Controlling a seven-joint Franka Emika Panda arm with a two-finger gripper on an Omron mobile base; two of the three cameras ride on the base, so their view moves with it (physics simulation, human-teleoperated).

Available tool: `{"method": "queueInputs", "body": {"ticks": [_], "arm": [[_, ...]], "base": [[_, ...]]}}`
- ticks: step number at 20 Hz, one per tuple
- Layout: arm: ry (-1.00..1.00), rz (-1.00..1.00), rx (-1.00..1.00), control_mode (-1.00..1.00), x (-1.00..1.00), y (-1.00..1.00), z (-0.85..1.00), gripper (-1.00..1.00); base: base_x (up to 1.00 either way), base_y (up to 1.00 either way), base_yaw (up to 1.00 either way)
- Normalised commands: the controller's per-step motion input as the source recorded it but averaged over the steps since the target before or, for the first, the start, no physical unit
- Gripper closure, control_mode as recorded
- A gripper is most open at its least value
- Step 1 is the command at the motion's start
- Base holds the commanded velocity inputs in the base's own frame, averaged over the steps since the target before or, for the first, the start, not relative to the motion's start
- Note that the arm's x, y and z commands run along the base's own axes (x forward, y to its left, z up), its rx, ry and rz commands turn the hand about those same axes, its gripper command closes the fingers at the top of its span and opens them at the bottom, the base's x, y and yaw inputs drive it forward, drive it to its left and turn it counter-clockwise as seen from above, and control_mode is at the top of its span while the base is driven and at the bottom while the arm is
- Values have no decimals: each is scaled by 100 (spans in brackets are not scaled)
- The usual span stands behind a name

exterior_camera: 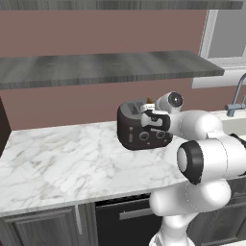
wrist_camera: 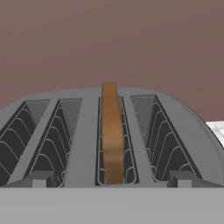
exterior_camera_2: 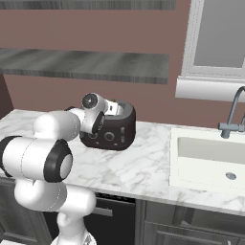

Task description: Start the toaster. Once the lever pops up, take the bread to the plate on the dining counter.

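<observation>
In the left base view, the toaster [exterior_camera: 141, 127] is seen standing on the marble table [exterior_camera: 62, 158], near the brown back wall and at about 10 o'clock from the arm's large elbow joint. The arm is stretched forward over it, and the hand with the pincer [exterior_camera: 146, 115] is held just above the toaster's top, at its right part. A small brown tip of the bread [exterior_camera: 149, 101] is seen above the slots, just behind the hand. The fingers themselves are too small here for their stand to be told.

In the right base view, the same toaster [exterior_camera_2: 112, 127] is seen with its two round knobs turned to the camera, and the sink [exterior_camera_2: 206, 158] lies well apart at 3 o'clock from it. The hand covers the left part of the toaster's top. The lever is not made out in this view.

In the hand view, the four slots are looked along from close by. The bread [wrist_camera: 112, 131] stands on edge in the third slot counted from the left, straight ahead at 12 o'clock, and its long axis runs away from the camera, in line with the slots. The pincer is spread fully and nothing is held in it. It is judged that the toaster is already started.
</observation>
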Motion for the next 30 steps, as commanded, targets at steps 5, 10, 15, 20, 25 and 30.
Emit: {"method": "queueInputs", "body": {"ticks": [5, 10, 15, 20, 25, 30], "arm": [[0, 0, 0, -100, 0, 0, 0, -100], [0, 0, 0, -100, 0, 0, 0, -100], [0, 0, 0, -100, 0, 0, 0, -100], [0, 0, 0, -100, 0, 0, 0, -100], [0, 0, 0, -100, 0, 0, 0, -100], [0, 0, 0, -100, 0, 0, 0, -100]], "base": [[0, 0, 0], [0, 0, 0], [0, 0, 0], [0, 0, 0], [0, 0, 0], [0, 0, 0]]}}
